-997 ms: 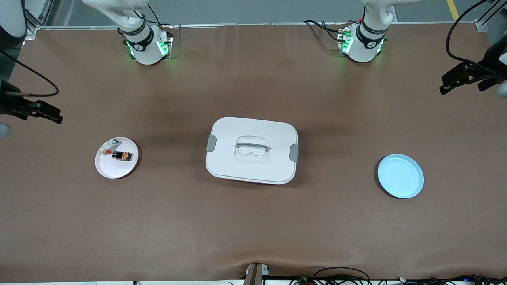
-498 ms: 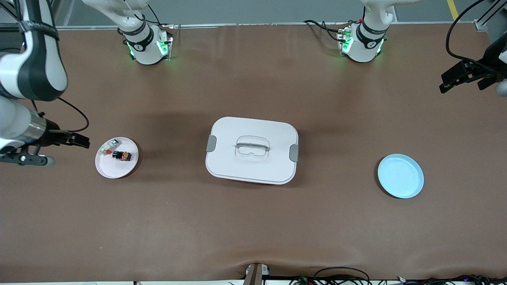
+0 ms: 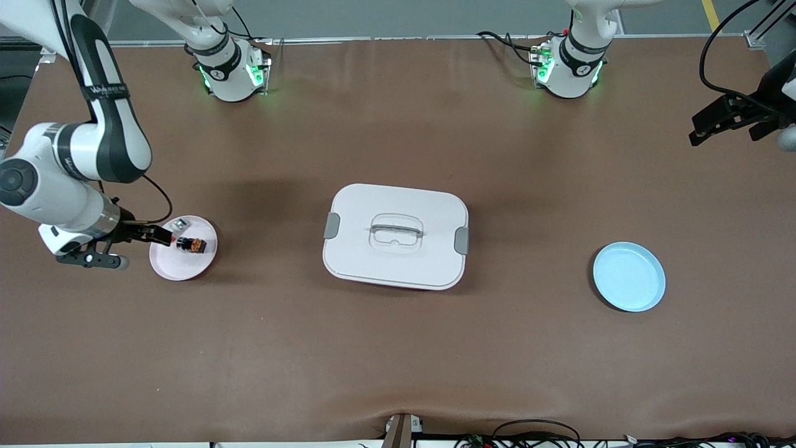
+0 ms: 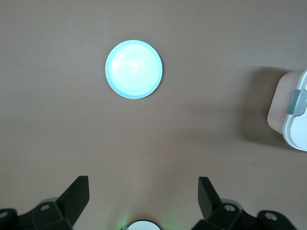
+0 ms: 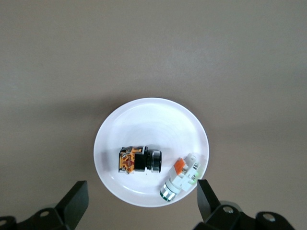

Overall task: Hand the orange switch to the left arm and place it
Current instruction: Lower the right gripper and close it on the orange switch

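Observation:
The orange switch (image 3: 191, 244), a tiny black block with an orange face, lies on a small white plate (image 3: 177, 264) toward the right arm's end of the table. My right gripper (image 3: 159, 235) is open and empty over the plate's edge, beside the switch. In the right wrist view the switch (image 5: 138, 160) lies on the plate (image 5: 148, 120) just ahead of the open gripper (image 5: 141, 189). The white box (image 3: 395, 261) stands mid-table. My left gripper (image 3: 701, 132) waits, open and empty, high over the left arm's end of the table, and shows open in the left wrist view (image 4: 142, 187).
A small white-and-orange component (image 5: 182, 177) lies on the white plate beside the switch. An empty light blue plate (image 3: 629, 277) sits toward the left arm's end, also in the left wrist view (image 4: 134, 69). The box's corner with a grey clip (image 4: 297, 101) shows there.
My right arm has swung in from the table's end, bringing its open gripper over the white plate's edge. The left arm has stayed still.

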You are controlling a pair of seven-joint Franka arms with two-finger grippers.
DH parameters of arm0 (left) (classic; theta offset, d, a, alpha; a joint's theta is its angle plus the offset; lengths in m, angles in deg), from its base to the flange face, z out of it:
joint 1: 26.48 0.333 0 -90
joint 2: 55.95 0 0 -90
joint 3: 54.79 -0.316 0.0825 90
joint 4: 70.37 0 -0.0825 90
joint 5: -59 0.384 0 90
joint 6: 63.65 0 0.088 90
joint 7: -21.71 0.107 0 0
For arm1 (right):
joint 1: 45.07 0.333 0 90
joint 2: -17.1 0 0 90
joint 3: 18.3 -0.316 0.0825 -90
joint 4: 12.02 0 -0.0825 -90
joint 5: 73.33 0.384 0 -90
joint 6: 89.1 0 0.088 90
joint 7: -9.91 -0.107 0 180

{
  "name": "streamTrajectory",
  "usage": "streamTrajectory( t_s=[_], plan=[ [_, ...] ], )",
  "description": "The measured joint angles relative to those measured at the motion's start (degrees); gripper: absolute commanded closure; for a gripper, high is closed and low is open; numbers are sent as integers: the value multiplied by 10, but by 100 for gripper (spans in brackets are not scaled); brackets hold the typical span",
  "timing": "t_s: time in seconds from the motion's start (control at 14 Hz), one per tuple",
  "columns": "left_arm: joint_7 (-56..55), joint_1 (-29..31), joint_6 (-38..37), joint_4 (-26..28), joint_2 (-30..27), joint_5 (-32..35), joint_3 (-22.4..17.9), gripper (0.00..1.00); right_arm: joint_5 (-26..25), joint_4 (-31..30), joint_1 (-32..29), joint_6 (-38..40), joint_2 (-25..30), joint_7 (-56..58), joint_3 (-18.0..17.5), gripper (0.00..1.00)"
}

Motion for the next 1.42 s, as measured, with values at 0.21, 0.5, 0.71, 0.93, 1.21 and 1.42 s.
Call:
streamTrajectory(
  t_s=[0.21, 0.5, 0.71, 0.93, 1.21, 1.42],
  plan=[
    [0, 0, 0, 0, 0, 0, 0, 0, 0, 0, 0, -33, -39, 0, 0, 0],
    [0, 0, 0, 0, 0, 0, 1, 0, 0, -1, 0, -50, -76, 0, 0, 0],
    [0, -2, 2, 0, 2, 0, 1, 0, 0, -2, 0, -50, -88, 0, -1, 0],
    [0, -3, 3, 0, 2, 0, 2, 0, 0, -7, 0, -53, -94, 0, -1, 0],
    [0, -3, 3, 0, 4, 0, 2, 0, 0, -12, 0, -56, -105, 0, -1, 0],
    [0, -3, 4, 0, 8, 0, 2, 0, 0, -15, 0, -56, -110, 0, -1, 0]
  ],
)
